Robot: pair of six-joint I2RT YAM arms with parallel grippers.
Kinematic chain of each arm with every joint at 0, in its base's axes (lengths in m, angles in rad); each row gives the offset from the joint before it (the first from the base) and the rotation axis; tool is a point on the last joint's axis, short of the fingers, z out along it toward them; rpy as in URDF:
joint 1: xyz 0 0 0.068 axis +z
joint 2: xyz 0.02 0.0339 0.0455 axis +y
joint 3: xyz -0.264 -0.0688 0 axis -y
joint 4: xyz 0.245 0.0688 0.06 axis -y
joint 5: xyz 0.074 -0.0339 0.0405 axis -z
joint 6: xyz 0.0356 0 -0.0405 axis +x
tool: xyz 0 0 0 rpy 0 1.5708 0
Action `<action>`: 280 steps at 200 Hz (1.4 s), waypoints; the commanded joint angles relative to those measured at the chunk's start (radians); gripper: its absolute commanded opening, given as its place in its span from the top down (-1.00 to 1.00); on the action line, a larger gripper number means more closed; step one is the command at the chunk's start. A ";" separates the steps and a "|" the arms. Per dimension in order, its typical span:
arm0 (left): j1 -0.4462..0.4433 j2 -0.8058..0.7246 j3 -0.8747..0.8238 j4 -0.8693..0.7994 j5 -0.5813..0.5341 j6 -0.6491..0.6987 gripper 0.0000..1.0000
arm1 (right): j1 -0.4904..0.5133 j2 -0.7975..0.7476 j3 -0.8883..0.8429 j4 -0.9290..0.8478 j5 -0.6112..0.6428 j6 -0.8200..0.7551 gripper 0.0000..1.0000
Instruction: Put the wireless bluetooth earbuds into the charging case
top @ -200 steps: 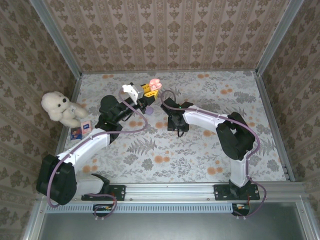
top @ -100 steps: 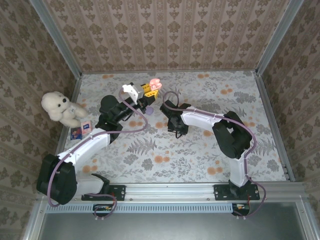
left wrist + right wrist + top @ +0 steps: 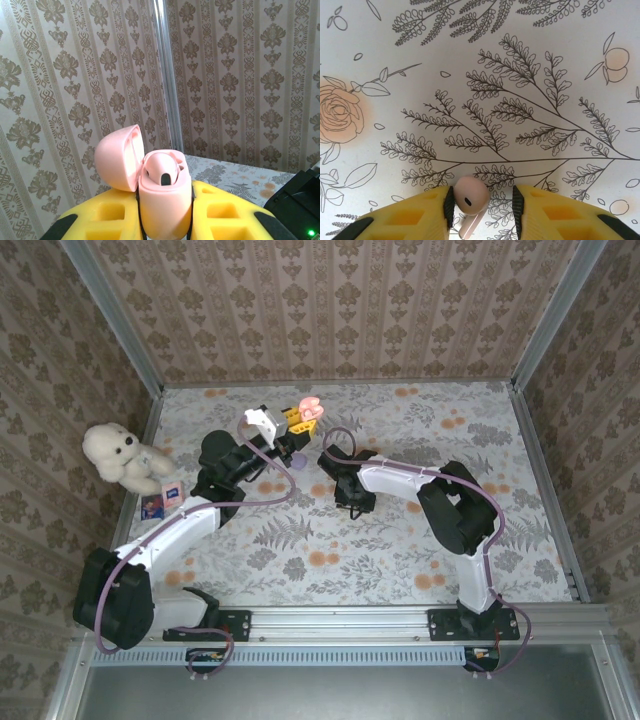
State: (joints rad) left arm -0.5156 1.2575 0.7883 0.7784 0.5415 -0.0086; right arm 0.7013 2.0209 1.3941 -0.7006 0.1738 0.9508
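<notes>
Earbud (image 3: 470,197), tiny, light, likely slick, between unclamped right fingers (image 3: 410,217); pinch bulb gently. Left fingers (image 3: 225,220) clench open charging case (image 3: 165,200).

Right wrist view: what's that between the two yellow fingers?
A small pink earbud sits between the fingers, with the flowery table behind it. The right wrist view shows it.

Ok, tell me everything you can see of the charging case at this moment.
The charging case is a small, rounded, pebble-like shell, pale pink, smooth plastic by its look. Its hinged lid stands swung open to the left in the left wrist view, and one pink earbud sits in the body. It stands upright, clamped between the yellow fingers of the left gripper, over the far part of the table.
</notes>
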 commanded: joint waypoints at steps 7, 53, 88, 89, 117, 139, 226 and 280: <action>0.000 0.003 0.011 0.044 0.003 -0.019 1.00 | 0.007 0.041 -0.001 0.017 -0.005 0.013 0.28; 0.000 0.003 0.009 0.041 0.003 -0.020 1.00 | 0.007 0.016 -0.022 0.053 -0.008 -0.015 0.48; 0.000 0.006 0.010 0.041 0.005 -0.021 1.00 | 0.007 -0.033 -0.055 0.088 0.005 -0.045 0.57; 0.000 0.006 0.009 0.041 0.004 -0.021 1.00 | 0.007 -0.036 -0.056 0.089 0.006 -0.046 0.57; 0.000 0.005 0.011 0.038 0.005 -0.020 1.00 | 0.007 -0.095 -0.084 0.097 0.040 -0.069 0.58; 0.000 0.006 0.010 0.033 0.007 -0.020 1.00 | 0.007 -0.154 -0.109 0.099 0.075 -0.093 0.59; -0.003 0.013 0.023 0.004 0.030 -0.016 1.00 | 0.010 -0.474 -0.151 0.136 0.217 -0.307 0.58; -0.008 0.015 0.016 -0.020 0.073 -0.017 1.00 | 0.010 -0.669 -0.052 0.158 0.272 -0.518 0.57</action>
State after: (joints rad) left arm -0.5163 1.2659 0.7883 0.7574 0.5682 -0.0082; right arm 0.7055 1.4364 1.2728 -0.5652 0.3832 0.5720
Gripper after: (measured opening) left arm 0.210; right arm 0.214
